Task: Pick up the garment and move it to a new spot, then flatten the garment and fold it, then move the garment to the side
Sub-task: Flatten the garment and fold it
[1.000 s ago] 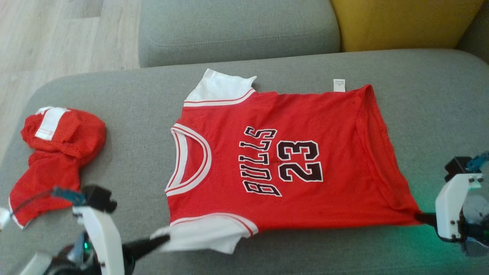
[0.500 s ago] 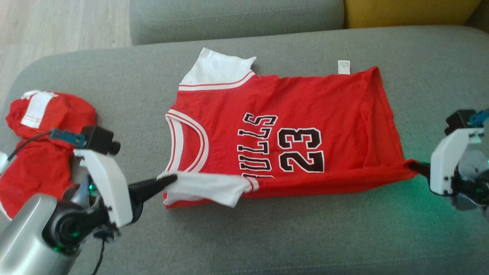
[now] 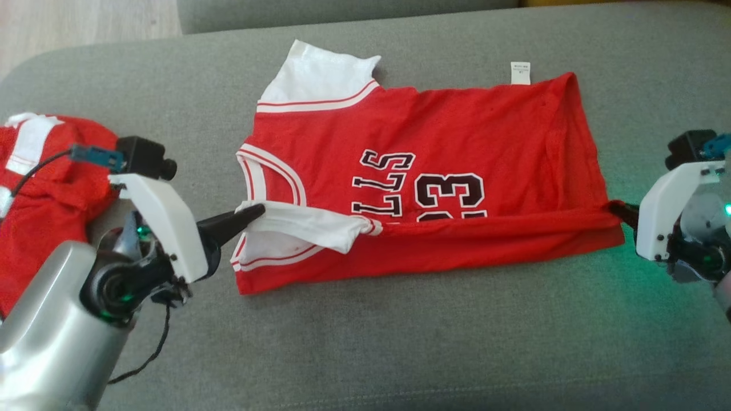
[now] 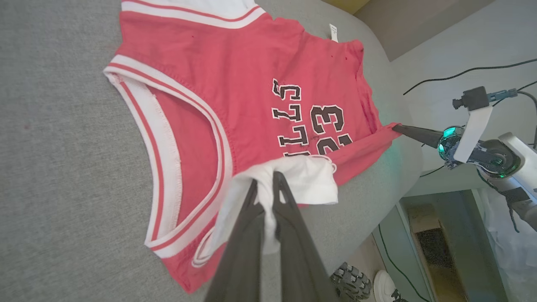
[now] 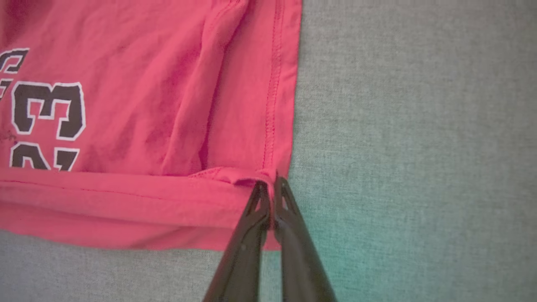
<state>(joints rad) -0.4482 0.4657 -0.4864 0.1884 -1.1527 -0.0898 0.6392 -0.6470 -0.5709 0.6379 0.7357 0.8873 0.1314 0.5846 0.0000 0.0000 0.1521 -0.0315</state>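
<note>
On the red cloth jersey with white sleeves [image 3: 457, 125] we read black, white-edged block letters [image 3: 384, 184] spelling "LLS"; the rest of the word lies under the folded-over lower edge. Beside them stands the numeral "3" [image 3: 451, 191], with part of another digit, probably a "2". The small white cloth tag [image 3: 519, 72] at the hem carries print too fine for us to read.

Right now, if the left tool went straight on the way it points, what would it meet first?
The left tool, shut on the white sleeve, points across the jersey. It would likely meet the black letters first; its height above the cloth is unclear.
</note>
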